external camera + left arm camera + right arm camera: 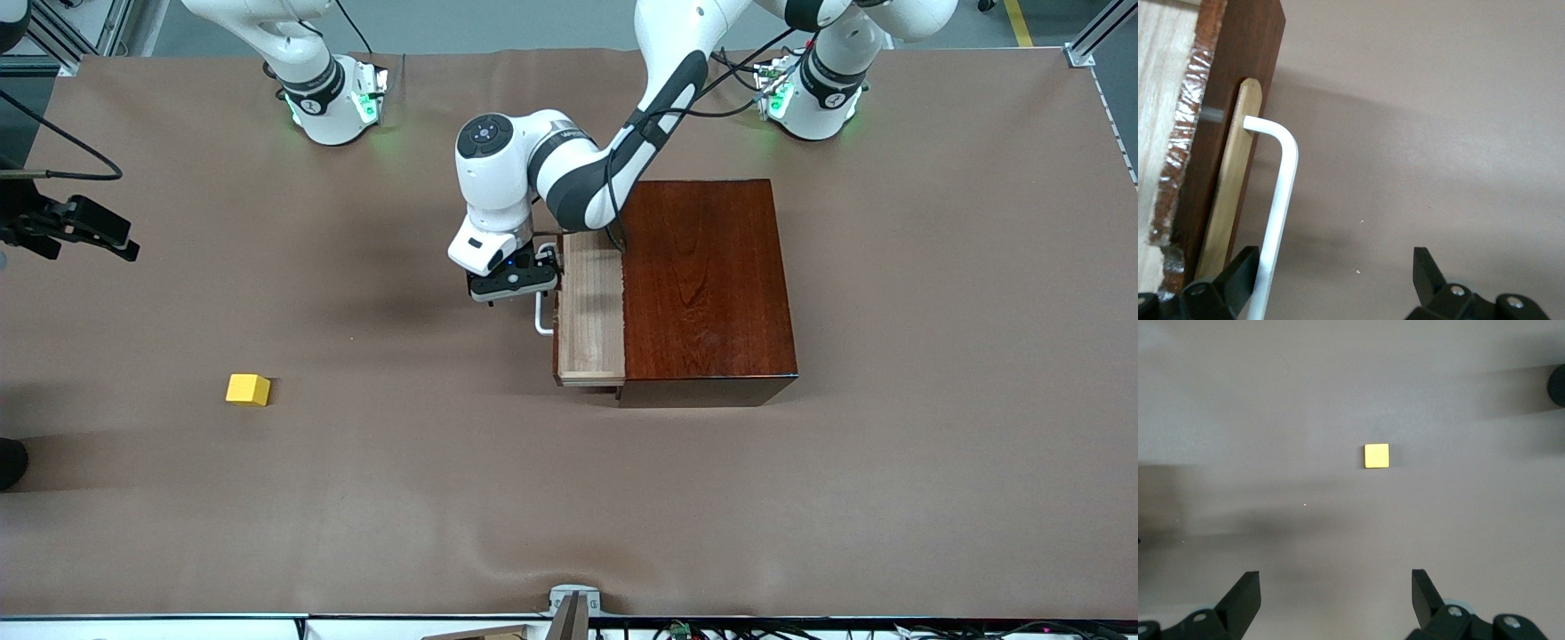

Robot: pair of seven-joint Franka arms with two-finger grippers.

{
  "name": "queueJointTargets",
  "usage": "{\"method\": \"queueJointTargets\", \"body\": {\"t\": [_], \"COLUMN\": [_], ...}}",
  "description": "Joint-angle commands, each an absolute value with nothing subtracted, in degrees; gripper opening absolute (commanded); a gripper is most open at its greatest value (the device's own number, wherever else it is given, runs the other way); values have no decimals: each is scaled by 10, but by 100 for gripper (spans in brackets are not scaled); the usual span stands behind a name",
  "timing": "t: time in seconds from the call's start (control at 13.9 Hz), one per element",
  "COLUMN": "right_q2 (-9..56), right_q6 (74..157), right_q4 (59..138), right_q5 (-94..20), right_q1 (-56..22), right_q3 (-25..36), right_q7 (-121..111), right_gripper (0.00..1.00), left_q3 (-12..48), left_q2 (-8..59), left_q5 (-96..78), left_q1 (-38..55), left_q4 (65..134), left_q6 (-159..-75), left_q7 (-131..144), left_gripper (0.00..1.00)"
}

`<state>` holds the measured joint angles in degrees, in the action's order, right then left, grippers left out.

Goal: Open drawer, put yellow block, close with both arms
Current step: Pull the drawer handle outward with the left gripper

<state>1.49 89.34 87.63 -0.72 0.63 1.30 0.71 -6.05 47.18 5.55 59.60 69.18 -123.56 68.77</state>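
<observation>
I see a bright yellow block on the plain brown table, a glossy reddish-brown box (wavy grain showing), its pale wood drawer with a white handle, and white-and-grey arms.

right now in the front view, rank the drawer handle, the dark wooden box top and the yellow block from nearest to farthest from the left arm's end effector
1. The white handle: right at the left end effector, whose fingers are open around the bar.
2. The dark wooden box top: beside the partly open drawer, toward the left arm's end of the table.
3. The yellow block: on the table toward the right arm's end, nearer the camera.
</observation>
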Motion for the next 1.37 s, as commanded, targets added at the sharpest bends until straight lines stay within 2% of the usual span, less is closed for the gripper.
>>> {"method": "queueJointTargets", "body": {"t": [0.0, 0.43, 1.3], "right_q2": [9, 8, 7], "right_q6": [893, 895, 886], "right_q4": [881, 881, 870], "right_q5": [0, -1, 3], "right_q1": [7, 7, 13], "right_q3": [10, 10, 12], "right_q7": [12, 13, -2], "right_gripper": [100, 100, 100], "left_q3": [-44, -47, -51], "left_q2": [487, 483, 440], "left_q5": [46, 47, 47], "left_q1": [592, 592, 590], "left_q4": [667, 671, 671], "left_q6": [-1262, -1256, -1179], "left_q7": [680, 680, 679], "left_gripper": [100, 100, 100]}}
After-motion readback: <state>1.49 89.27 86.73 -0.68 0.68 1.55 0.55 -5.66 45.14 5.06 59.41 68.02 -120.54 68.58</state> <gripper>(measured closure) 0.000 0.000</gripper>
